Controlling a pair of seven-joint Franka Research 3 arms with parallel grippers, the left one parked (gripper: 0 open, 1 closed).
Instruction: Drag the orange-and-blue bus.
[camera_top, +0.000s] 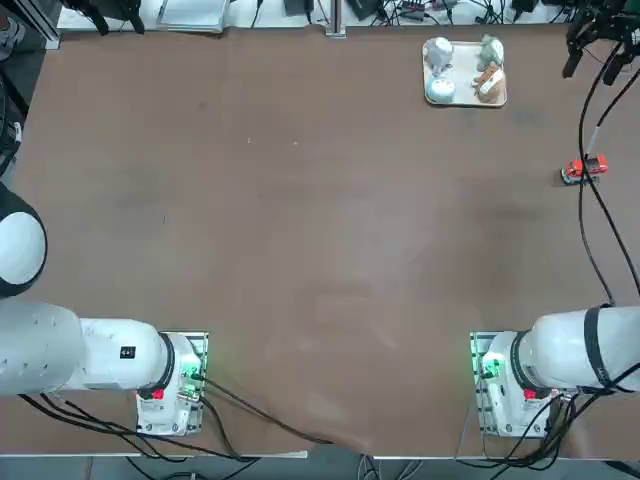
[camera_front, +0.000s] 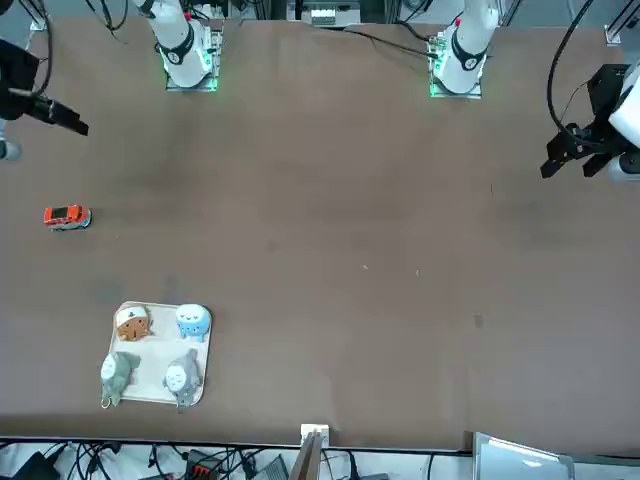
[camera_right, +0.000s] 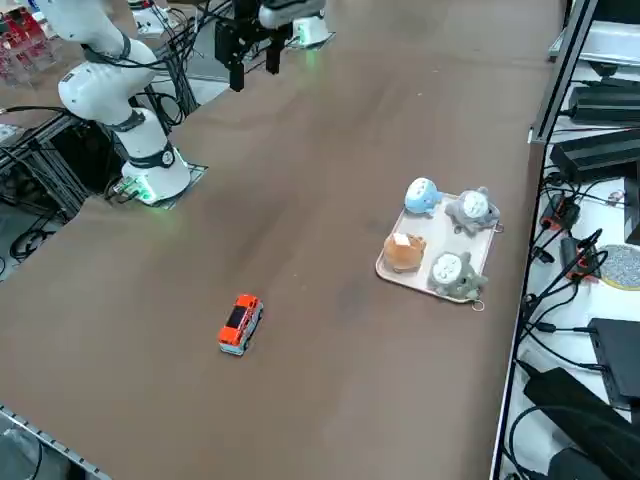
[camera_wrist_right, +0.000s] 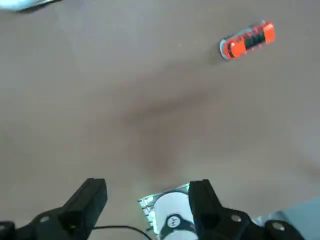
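Observation:
The orange-and-blue bus (camera_top: 583, 168) is a tiny orange-red toy with pale windows. It lies alone on the brown table near the right edge, also seen as the bus (camera_front: 67, 216), the bus (camera_right: 240, 323) and the bus (camera_wrist_right: 247, 40). My right gripper (camera_wrist_right: 147, 187) hangs high above the table, open, with nothing between its fingers. It is well clear of the bus and touches nothing. The gripper (camera_top: 592, 62) shows at the far right corner from overhead, and the same gripper (camera_front: 42, 128) and gripper (camera_right: 252, 72) show in the other two views.
A pale tray (camera_top: 465, 70) with several small animal figurines, one orange-brown, stands at the far right of the table, also seen as the tray (camera_front: 160, 345) and the tray (camera_right: 430, 240). Black cables hang by the right edge near the bus.

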